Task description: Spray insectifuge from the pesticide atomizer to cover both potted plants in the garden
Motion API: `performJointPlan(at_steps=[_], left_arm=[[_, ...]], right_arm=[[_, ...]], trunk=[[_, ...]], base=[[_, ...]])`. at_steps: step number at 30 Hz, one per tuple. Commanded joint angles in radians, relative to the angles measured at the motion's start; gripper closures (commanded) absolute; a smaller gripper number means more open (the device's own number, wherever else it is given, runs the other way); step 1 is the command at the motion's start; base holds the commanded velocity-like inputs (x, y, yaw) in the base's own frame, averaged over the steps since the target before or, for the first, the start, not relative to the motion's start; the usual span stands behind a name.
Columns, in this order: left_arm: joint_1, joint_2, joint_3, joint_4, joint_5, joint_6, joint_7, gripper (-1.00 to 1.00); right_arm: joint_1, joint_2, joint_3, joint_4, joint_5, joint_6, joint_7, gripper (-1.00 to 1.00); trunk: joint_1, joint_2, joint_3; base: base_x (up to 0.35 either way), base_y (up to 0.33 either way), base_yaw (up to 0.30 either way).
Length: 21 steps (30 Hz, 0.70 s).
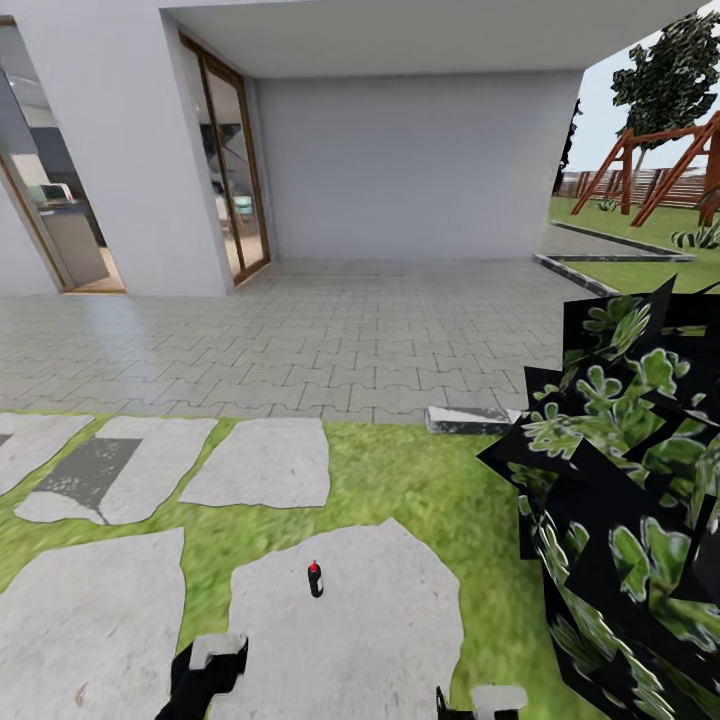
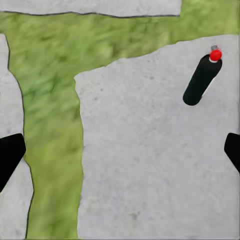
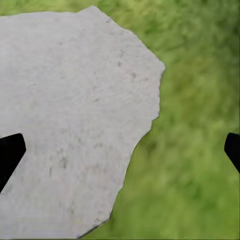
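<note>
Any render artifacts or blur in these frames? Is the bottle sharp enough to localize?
Head view: the bush renders as black jagged cards with leaf patches, a clear artifact; the bottle is tiny but distinct on the stone slab. Left wrist view: bottle fairly crisp, red cap visible, grass smeared. Right wrist view: grass soft and blurred, slab edge sharp. Lighting mostly flat, a hard shadow on the left slab in the head view.

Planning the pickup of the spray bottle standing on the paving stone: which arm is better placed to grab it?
Probably the left. The spray bottle shows in the left wrist view, ahead of the open left end effector. The open right end effector faces bare paving stone and grass.
</note>
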State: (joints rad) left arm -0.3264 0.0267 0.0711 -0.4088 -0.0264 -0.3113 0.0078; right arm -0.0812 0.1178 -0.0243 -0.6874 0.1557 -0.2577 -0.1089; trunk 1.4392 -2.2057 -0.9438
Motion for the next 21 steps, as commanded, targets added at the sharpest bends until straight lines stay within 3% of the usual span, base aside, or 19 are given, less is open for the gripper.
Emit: performJointPlan(at_steps=[1, 6, 7, 10, 13, 18, 19, 20, 21], left_arm=[[-0.027, 0.0, 0.002, 0.001, -0.003, -0.001, 0.002, -1.0], [-0.098, -0.001, 0.002, 0.001, 0.0, 0.04, 0.003, -1.0], [-0.111, -0.001, 0.003, 0.001, 0.0, 0.068, 0.003, -1.0], [-0.125, -0.002, 0.002, -0.007, -0.002, 0.102, 0.003, -1.0], [-0.152, -0.002, 0.002, -0.011, -0.005, 0.115, 0.003, -1.0], [-0.188, 0.002, -0.002, -0.008, -0.008, 0.116, 0.0, -1.0], [-0.189, 0.002, -0.006, -0.005, -0.01, 0.11, -0.002, -1.0], [-0.188, 0.002, -0.017, -0.01, -0.034, 0.112, -0.002, -1.0], [-0.187, 0.002, -0.025, -0.012, -0.049, 0.114, -0.001, -1.0]], right_arm=[[-0.013, 0.008, 0.03, -0.027, 0.01, 0.005, -0.005, -1.0], [-0.115, 0.035, 0.146, -0.121, 0.009, 0.1, -0.006, -1.0], [-0.167, 0.057, 0.184, -0.148, 0.009, 0.169, -0.006, -1.0], [-0.246, 0.057, 0.243, -0.189, 0.008, 0.282, -0.006, -1.0], [-0.31, 0.057, 0.28, -0.234, 0.006, 0.353, -0.006, -1.0], [-0.4, 0.057, 0.3, -0.348, 0.0, 0.39, -0.007, -1.0], [-0.423, 0.057, 0.313, -0.451, -0.002, 0.398, -0.008, -1.0], [-0.427, 0.057, 0.348, -0.48, -0.001, 0.407, -0.007, -1.0], [-0.427, 0.057, 0.354, -0.481, -0.001, 0.407, -0.007, -1.0]], trunk=[[0.0, 0.0, -0.001], [0.0, 0.0, -0.001], [0.0, 0.0, -0.001], [0.0, 0.0, -0.001], [0.0, 0.0, -0.001], [0.0, 0.0, -0.001], [0.0, 0.0, -0.001], [0.0, 0.0, -0.001], [0.0, 0.0, -0.001]], base=[[0.0, 0.0, 0.0], [0.0, 0.0, 0.0], [0.0, 0.0, 0.0], [0.0, 0.0, 0.0], [0.0, 0.0, 0.0], [0.0, 0.0, 0.0], [0.0, 0.0, 0.0], [0.0, 0.0, 0.0], [0.0, 0.0, 0.0]])
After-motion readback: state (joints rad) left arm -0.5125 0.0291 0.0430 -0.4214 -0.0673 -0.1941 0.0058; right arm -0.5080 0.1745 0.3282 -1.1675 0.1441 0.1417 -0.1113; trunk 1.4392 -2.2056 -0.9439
